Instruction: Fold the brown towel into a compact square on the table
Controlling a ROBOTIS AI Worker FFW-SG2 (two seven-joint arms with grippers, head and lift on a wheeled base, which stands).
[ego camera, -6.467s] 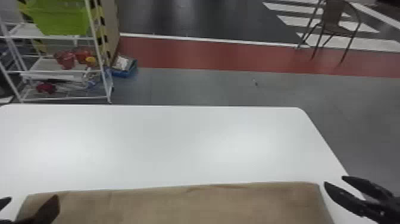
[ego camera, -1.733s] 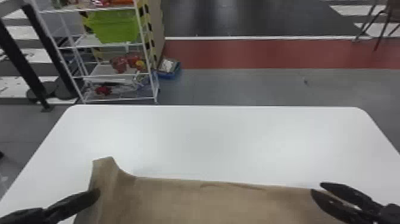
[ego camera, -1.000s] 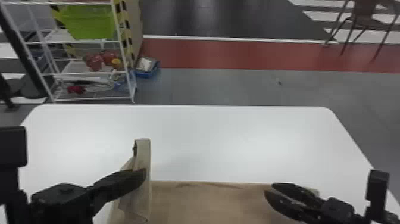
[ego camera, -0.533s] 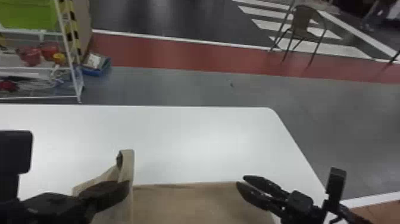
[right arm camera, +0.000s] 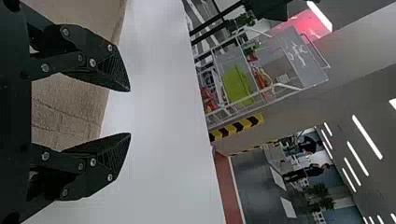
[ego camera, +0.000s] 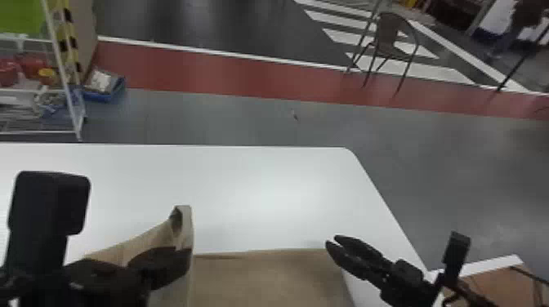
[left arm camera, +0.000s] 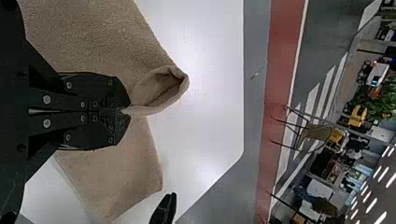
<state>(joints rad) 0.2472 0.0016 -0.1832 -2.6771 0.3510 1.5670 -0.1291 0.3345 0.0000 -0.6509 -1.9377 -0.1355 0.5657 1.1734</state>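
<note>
Towel (ego camera: 265, 281) and left gripper (left arm camera: 127, 112) met toward the left side of the table (ego camera: 261, 196), where the black fingers were pressed together on a pinch of brown cloth. Just past their tips the edge stood up in an open curl (left arm camera: 186, 83), the rest sloping away to either side. It promised to be light, soft and limp, neither fragile nor slippery, and likely to sag wherever nothing bore it; a bite a little deeper than the hem would probably keep a fold line straighter.

Farther right the cloth lay nearly flat, running to its far right corner (ego camera: 329, 254). That corner looked the natural second hold. Beside it waited the right gripper (ego camera: 331, 239), its fingers apart with nothing between them; how high they hung above the cloth was hard to judge from there.

As for materials, white wire shelving (ego camera: 61, 77) with a glossy green bin (ego camera: 20, 16) stood at the far left. The towel had a fine, pebbly nap and a thick, rounded lip at the curl. The tabletop was smooth, pale and faintly shiny, its corner rounded. The right fingers tapered to wedges with ridged inner faces, and beyond stood a thin-legged chair (ego camera: 388, 34).
</note>
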